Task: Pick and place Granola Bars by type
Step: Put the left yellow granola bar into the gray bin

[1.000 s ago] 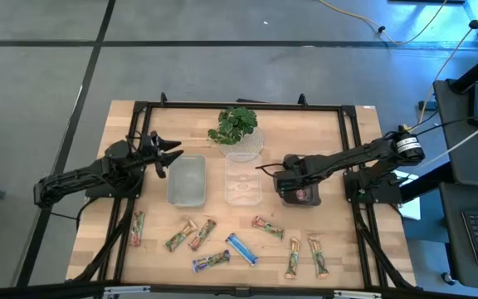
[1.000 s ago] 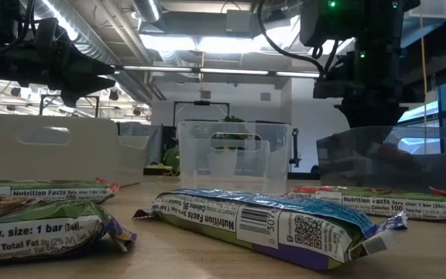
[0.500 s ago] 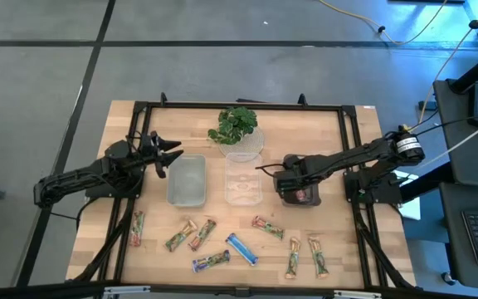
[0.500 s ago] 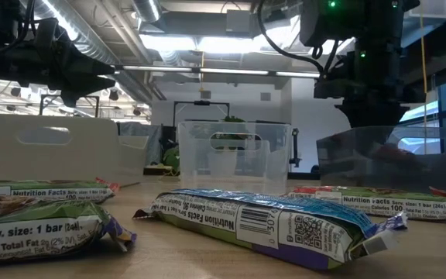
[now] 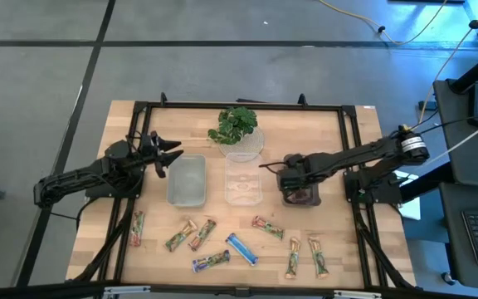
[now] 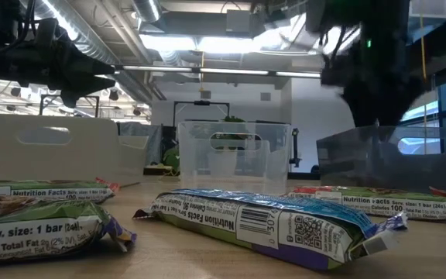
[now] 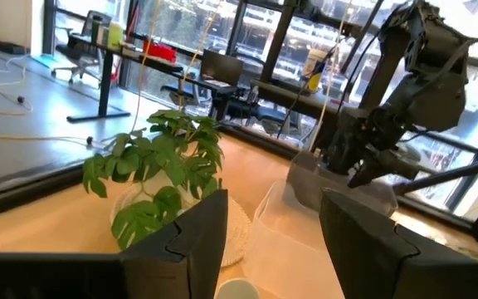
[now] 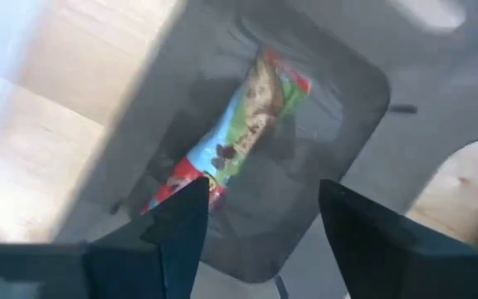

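R gripper (image 8: pixel 256 224), jaws apart, hangs over dark bin (image 8: pixel 351 116); red-green bar (image 8: pixel 239 137) lies inside, prob. sorted by type. L gripper (image 7: pixel 274 228) open, idle.

2 dark, slender jointed arms: left arm (image 5: pixel 81 177) and right arm (image 5: pixel 351 158), the latter bearing a round silver-and-black joint cap (image 5: pixel 411 148). Wrist views show broad, flat, dark fingers (image 7: pixel 181 245) with notched inner edges.

Right dark two-finger claw (image 8: pixel 256 224) fingers apart, pointing down; left dark two-finger claw (image 5: pixel 169 154) parted, hovering, arm extended.
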You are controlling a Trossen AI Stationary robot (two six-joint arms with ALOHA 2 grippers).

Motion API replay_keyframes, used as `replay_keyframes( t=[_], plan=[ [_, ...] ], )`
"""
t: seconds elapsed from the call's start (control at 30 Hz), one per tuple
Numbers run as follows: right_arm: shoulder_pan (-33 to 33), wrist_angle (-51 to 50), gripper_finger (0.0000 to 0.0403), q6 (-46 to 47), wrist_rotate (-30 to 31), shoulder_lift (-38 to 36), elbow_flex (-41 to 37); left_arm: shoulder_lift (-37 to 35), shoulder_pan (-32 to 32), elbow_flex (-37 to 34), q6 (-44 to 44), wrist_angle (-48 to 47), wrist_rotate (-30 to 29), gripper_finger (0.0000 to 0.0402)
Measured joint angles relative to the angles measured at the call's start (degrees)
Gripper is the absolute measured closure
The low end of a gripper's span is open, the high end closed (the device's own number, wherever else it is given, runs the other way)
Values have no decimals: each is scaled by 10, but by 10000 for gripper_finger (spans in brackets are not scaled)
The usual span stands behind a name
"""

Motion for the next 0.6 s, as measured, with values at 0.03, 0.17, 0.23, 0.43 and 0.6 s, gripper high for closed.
replay_keyframes(
  t=[0.03,0.17,0.23,0.43,0.6],
  plan=[
    [6,-5,167,-1,16,-13,8,0,0,1,0,8,0,220],
    [30,-24,165,-61,66,-67,39,0,0,28,32,30,9,221],
    [35,-39,164,-119,54,-91,53,3,0,52,52,27,26,220],
    [61,13,164,-144,28,-153,54,62,0,142,85,-32,71,221],
    [70,93,164,-198,28,-203,4,168,-9,240,85,-133,133,220]
  ],
)
